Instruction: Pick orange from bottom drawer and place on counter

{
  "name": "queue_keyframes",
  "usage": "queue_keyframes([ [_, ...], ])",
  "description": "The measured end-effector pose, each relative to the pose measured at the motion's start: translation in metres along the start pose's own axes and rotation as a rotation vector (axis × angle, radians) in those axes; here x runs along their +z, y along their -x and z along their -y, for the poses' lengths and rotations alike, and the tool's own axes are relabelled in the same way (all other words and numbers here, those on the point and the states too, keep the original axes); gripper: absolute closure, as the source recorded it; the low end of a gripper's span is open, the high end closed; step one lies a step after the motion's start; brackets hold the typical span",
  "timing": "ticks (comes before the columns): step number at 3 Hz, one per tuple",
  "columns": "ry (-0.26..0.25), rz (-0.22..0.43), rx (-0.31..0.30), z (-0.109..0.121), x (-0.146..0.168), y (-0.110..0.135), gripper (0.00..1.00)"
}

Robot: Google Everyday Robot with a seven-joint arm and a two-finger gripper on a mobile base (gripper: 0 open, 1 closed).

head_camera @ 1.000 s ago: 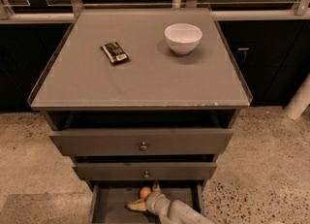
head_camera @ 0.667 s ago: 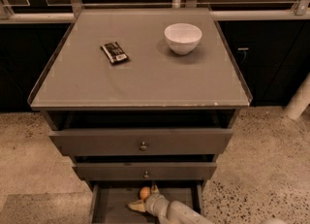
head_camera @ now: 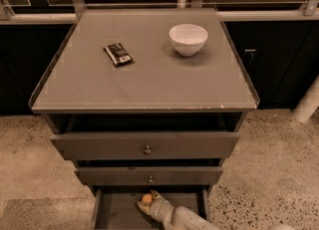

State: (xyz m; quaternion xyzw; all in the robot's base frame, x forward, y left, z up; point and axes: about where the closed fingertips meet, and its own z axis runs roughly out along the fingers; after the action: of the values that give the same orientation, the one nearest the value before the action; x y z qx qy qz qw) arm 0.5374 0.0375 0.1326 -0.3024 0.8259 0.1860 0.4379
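Reaching into the bottom drawer (head_camera: 114, 213), the gripper (head_camera: 145, 205) sits against one orange (head_camera: 146, 198), its hold impossible to tell; one bowl (head_camera: 188, 39) and one packet (head_camera: 118, 54) rest on the counter (head_camera: 149, 82).

counter (head_camera: 149, 87) glossy grey, smooth, with a soft sheen; white bowl (head_camera: 188, 39) shiny, ceramic-looking; dark packet (head_camera: 118, 54) plasticky; drawer knobs (head_camera: 147, 150) metal; floor (head_camera: 271, 174) speckled stone; orange (head_camera: 146, 198) smooth-skinned; pale matt gripper (head_camera: 148, 203) down in the bottom drawer (head_camera: 117, 210), right by it.
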Motion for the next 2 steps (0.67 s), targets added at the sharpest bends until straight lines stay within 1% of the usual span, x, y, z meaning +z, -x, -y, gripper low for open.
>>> queue_keyframes([
  [1,0.000,0.000,0.000,0.0000,0.0000,0.0000,0.84],
  [2,0.000,0.000,0.000,0.0000,0.0000,0.0000,1.00],
])
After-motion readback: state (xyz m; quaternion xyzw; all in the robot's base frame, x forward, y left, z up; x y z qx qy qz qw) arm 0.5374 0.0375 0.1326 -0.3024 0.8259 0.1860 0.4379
